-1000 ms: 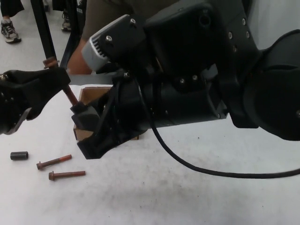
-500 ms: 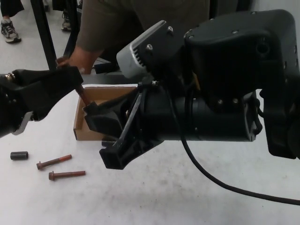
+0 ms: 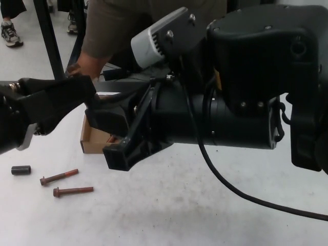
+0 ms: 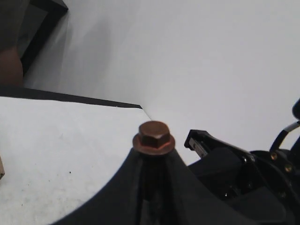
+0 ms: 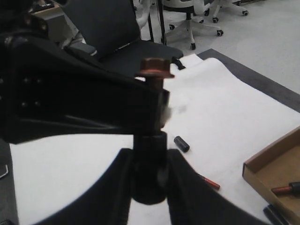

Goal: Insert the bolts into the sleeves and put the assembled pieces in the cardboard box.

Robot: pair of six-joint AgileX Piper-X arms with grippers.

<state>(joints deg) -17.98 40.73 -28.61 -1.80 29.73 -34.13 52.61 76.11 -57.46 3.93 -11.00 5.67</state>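
Right wrist view: bolt (image 5: 153, 70) meets sleeve (image 5: 149, 180) above the desk (image 5: 225, 117).
We see the left end effector (image 4: 153, 164) clamped under the bolt's head and the right end effector (image 5: 150, 155) closed on the black sleeve, near the cardboard box (image 5: 267, 152). Both look stiff and light; we judge side grips safest.

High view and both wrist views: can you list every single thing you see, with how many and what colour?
bench: one, white, under everything
held sleeve: one, black, gripped over the bench
held bolt: one, coppery, gripped, head above the held sleeve
loose bolts: two, reddish brown, lying on the bench
loose sleeves: two, black, one beside the loose bolts, one beside the cardboard box
cardboard box: one, brown, on the bench
assembled piece: one, reddish and black, inside the cardboard box
chairs: a few, black and pale, beyond the bench
left fingers: two, black, shut on the held bolt
right fingers: two, black, shut on the held sleeve
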